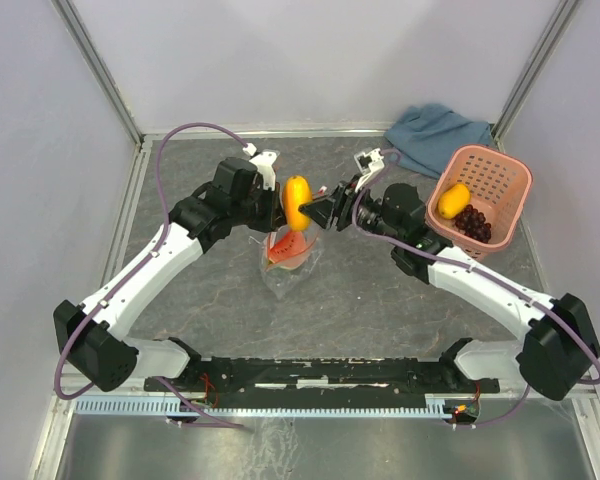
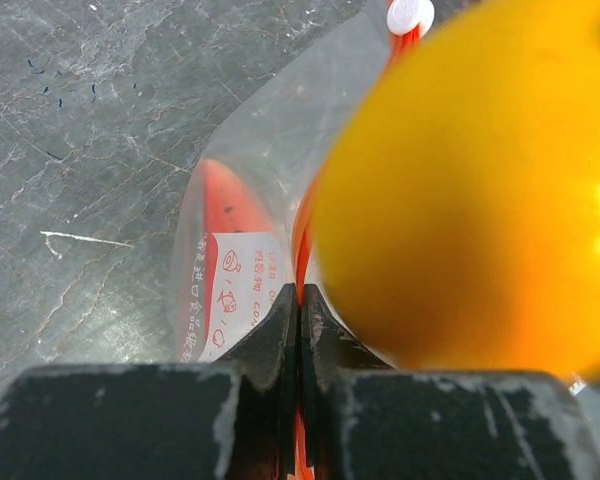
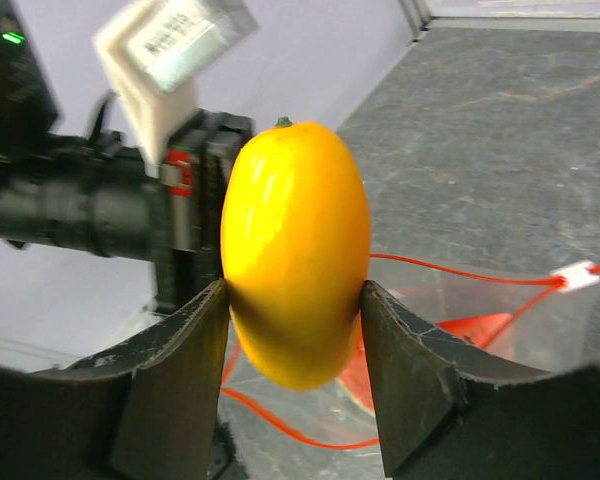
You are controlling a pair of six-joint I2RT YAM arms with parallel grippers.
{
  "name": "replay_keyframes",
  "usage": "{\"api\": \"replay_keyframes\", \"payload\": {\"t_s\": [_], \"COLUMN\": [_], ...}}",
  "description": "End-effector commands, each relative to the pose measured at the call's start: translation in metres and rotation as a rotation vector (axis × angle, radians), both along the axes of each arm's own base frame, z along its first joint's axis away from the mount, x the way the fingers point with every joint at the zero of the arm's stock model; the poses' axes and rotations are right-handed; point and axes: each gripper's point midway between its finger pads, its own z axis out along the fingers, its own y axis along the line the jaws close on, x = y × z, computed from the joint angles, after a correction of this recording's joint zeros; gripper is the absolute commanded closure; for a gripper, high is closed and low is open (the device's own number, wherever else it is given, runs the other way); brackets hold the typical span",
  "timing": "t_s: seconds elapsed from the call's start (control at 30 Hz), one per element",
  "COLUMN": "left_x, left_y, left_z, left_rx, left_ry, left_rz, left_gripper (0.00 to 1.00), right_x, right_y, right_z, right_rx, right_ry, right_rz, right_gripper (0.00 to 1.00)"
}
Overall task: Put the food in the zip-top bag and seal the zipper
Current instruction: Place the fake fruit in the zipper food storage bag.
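My right tool (image 3: pixel 293 305) is clenched across the middle of the yellow oblong fruit (image 3: pixel 295 250), stem end up, and carries it in the air just above the zip-top bag (image 2: pixel 270 130). My left tool (image 2: pixel 299 298) is pinched tight on the zipper (image 3: pixel 460 272), holding that lip of the bag up off the desk (image 1: pixel 380 300). The watermelon wedge (image 1: pixel 288 248) already lies inside. The other yellow fruit (image 1: pixel 453 199) and the grapes (image 1: pixel 472 222) wait in the pink basket (image 1: pixel 480 152), well apart to my right.

To do this step well, I would lower the fruit narrow end first, aiming for the gap between the two red lips, not the strip itself. I would keep my left pinch firm so the mouth does not sag. I should let go only once most of the fruit is below the zipper, so it slides down beside the wedge and does not roll off the rim.

The mouth is the hard part to judge. In my left wrist view the fruit is a blurred yellow mass covering the right side, with only the white end piece (image 2: pixel 410 14) showing past it. From above, the fruit and both tools cover the opening. It seems to gape enough in the right wrist view, though my own fingers cut off the lower bag there.
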Motion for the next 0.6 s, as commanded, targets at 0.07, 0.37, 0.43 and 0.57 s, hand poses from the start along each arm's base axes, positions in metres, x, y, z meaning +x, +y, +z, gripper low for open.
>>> {"api": "replay_keyframes", "payload": {"t_s": [0.07,0.37,0.43,0.57], "left_x": [0.006,0.006,0.007,0.008], "left_y": [-0.005,-0.007,-0.006,-0.006], "left_z": [0.031,0.026,0.025,0.023], "left_rx": [-0.045,-0.041,-0.038,-0.034], "left_ry": [-0.110,-0.094,-0.093,-0.092], "left_rz": [-0.049,-0.048,-0.044,-0.041], "left_gripper": [0.97,0.97,0.97,0.97], "right_x": [0.014,0.010,0.007,0.002], "right_y": [-0.001,0.002,-0.003,-0.012], "right_z": [-0.022,-0.049,-0.042,-0.026], "right_rx": [-0.040,-0.116,-0.137,-0.220], "right_ry": [-0.146,-0.094,-0.098,-0.083], "right_rz": [-0.033,0.003,-0.003,-0.001], "right_gripper": [0.62,0.57,0.56,0.52]}}
